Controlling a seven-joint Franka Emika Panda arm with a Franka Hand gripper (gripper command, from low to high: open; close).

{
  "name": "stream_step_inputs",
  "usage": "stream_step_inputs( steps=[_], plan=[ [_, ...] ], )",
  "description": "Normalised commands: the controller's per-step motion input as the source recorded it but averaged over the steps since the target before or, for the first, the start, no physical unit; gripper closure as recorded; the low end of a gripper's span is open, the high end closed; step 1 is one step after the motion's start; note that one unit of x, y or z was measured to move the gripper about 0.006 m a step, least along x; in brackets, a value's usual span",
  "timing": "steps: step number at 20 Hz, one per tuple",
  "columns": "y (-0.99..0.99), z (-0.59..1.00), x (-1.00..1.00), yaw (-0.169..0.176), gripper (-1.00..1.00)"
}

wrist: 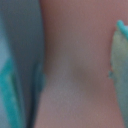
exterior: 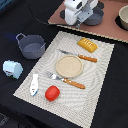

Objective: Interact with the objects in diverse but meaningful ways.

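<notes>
My white gripper (exterior: 79, 20) hangs low over a brown board (exterior: 60, 17) at the back, next to a dark round thing (exterior: 95, 18). Its jaws are open, but I cannot tell whether they are moving. On the black cloth stand the dark grey two-handled pot (exterior: 31, 46) and the white-and-blue milk carton (exterior: 12, 68). On the striped mat (exterior: 100, 75) lie the yellow bread loaf (exterior: 87, 45), the small white bottle (exterior: 34, 84) and the red tomato (exterior: 52, 92). All are far from the gripper. The wrist view is a blur of brown surface (wrist: 75, 65) with teal-edged shapes at its sides.
A tan plate (exterior: 68, 65) sits mid-mat between a knife (exterior: 80, 56) and a fork (exterior: 67, 80), both with orange handles. A pale bowl (exterior: 123, 17) stands on the board at the exterior view's right.
</notes>
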Motion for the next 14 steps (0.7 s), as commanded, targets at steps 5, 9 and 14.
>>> stream_step_inputs(
  steps=[5, 9, 14],
  plan=[
    [0.26, 0.00, 0.26, 0.023, 1.00],
    [0.28, 0.03, 0.22, 0.019, 1.00],
    [0.60, 0.47, -0.07, 0.055, 1.00]
  ],
)
